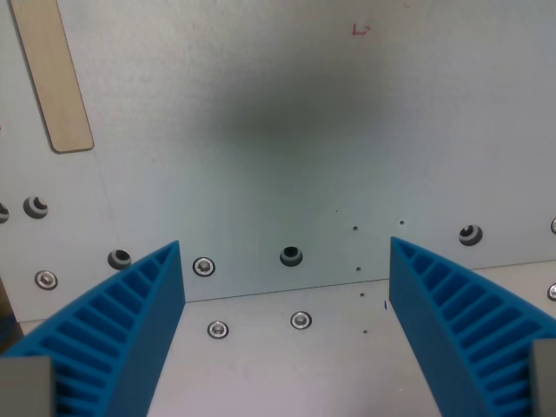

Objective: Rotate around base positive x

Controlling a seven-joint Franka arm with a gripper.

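Fingers (130,334): two blue ribbed ones sitting nearest the camera, bases cut off by the bottom edge
Gripper (287,278): jaws standing wide apart, gripping nothing
Panel (287,130): pale grey, carrying screws (301,321) and dark holes (291,255), a seam crossing between the fingers
Wooden strip (54,78): lying toward the panel's upper left, top cut off
Red mark (360,29): too small for reading
Task object: none showing

End effector (287,261) with two bright blue ribbed fingers (122,334), slatted flexible plastic, grey mounts at their bases
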